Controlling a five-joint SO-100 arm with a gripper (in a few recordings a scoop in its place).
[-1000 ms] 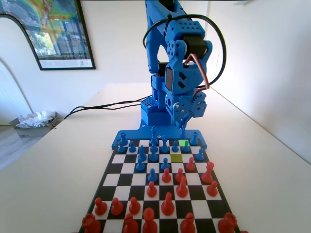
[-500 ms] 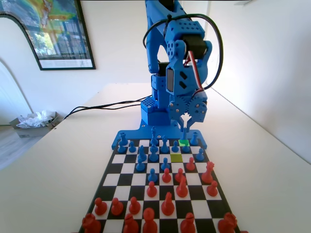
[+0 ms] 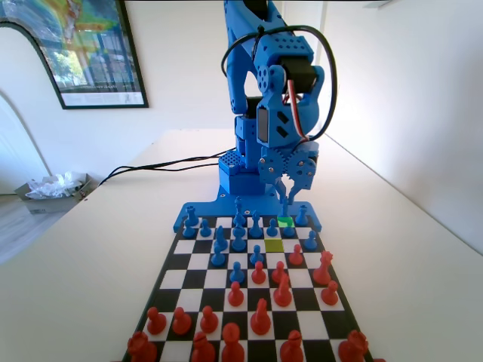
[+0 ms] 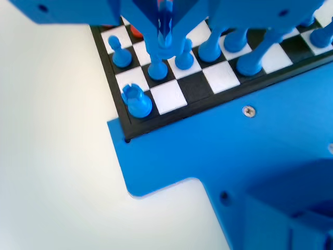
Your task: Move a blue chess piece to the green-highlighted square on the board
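Inspection: blue two-finger gripper [image 3: 287, 188] hangs above the black-and-white chequered board's [image 3: 198, 260] far rank, jaws shut and empty beside a slender blue plastic chess piece [image 4: 158, 49] — judged light, rigid, slippery, best pinched mid-stem — near the bright green-highlighted square [image 3: 285, 222].

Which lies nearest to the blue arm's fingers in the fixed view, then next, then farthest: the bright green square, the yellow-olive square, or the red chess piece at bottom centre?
From the fingers, fixed view:
1. Bright green square, just below them in the board's far row.
2. Yellow-olive square, further down the picture, slightly left.
3. Red chess piece, at the picture's bottom edge.
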